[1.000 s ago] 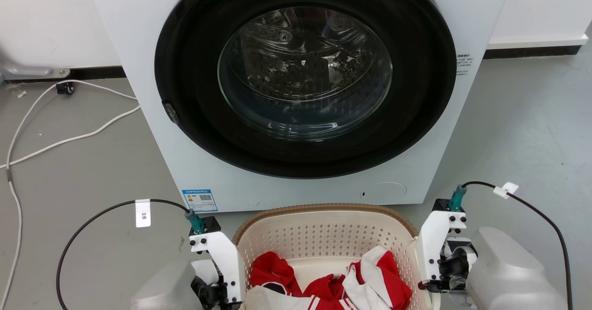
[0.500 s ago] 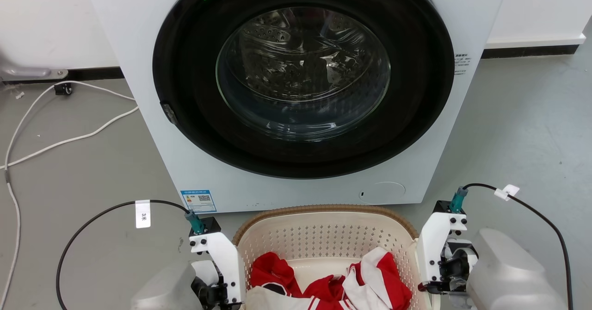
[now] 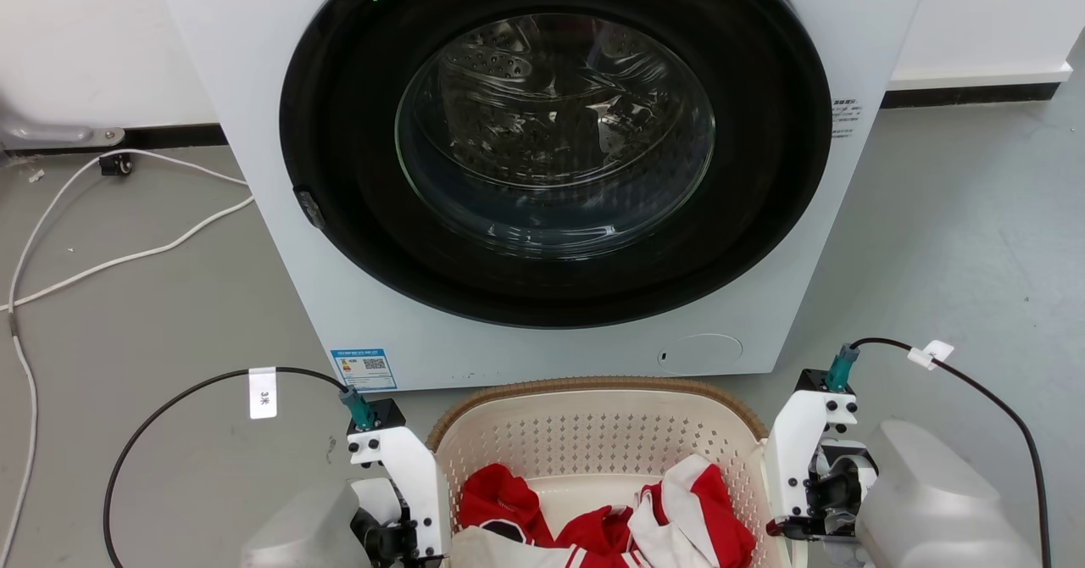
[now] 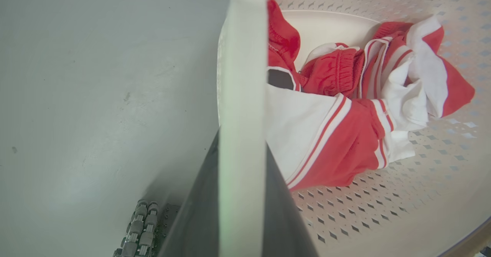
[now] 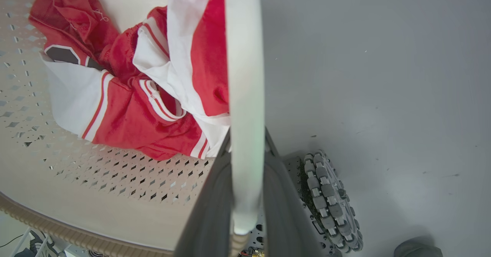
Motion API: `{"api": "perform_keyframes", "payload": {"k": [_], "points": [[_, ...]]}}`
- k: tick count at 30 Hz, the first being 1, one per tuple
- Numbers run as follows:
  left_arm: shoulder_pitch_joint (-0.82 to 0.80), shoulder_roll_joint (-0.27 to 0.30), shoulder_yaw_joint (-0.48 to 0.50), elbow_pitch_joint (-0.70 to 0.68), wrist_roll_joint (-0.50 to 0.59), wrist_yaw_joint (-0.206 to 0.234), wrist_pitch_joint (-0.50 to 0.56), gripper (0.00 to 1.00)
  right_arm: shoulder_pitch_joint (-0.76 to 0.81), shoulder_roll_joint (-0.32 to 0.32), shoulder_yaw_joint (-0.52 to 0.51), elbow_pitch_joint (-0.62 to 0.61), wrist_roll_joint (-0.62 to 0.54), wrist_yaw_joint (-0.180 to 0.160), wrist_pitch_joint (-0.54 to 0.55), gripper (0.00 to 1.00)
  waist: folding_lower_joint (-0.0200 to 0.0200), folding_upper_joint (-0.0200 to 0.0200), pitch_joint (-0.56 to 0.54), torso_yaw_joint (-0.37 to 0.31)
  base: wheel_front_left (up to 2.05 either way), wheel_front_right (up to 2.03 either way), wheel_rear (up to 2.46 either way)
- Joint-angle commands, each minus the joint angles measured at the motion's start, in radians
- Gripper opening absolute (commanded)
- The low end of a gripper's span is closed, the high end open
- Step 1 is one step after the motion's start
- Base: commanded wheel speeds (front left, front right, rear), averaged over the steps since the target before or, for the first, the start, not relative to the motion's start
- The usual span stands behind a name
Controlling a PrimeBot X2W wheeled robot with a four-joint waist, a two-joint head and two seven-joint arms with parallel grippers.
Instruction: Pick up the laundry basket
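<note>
Dark jaws of the left gripper (image 4: 242, 145) press from both sides on the white left loop handle (image 4: 241, 69), clamped on it, with the band running up between them. The right gripper (image 5: 247, 142) has its jaws pinched the same way on the right loop handle (image 5: 245, 65). Both handles belong to the laundry basket (image 3: 593, 432), cream, perforated and brown-rimmed. It is between the two grippers, just before the front of the washing machine (image 3: 356, 314). Whether its base touches the floor (image 3: 127, 339) I cannot tell. A crumpled red-and-white garment (image 4: 337, 142) lies heaped on the basket's bottom. The machine's round glass door (image 3: 555, 127) sits in a wide black ring. On the robot's left a white cable (image 3: 127, 254) trails over the floor from the wall edge. A roller wheel (image 5: 326, 199) shows on the floor just beside the right gripper's jaws.
</note>
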Motion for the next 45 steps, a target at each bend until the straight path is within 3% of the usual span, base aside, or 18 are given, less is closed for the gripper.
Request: {"api": "perform_keyframes", "payload": {"k": [1,45], "points": [[0.0,-0.035,-0.001,-0.02,-0.016,-0.015,-0.002,0.0,0.004,0.035,-0.005,-0.009,0.007,0.013,0.002,0.0,0.0,-0.0001,0.0,0.0,0.0,0.0,0.0],[0.009,-0.038,-0.034,-0.014,-0.06,-0.015,-0.012,0.0,0.019,0.036,-0.032,-0.009,0.01,0.014,0.011,0.0,0.0,-0.0001,0.003,0.003,0.0,0.0,0.0]]}}
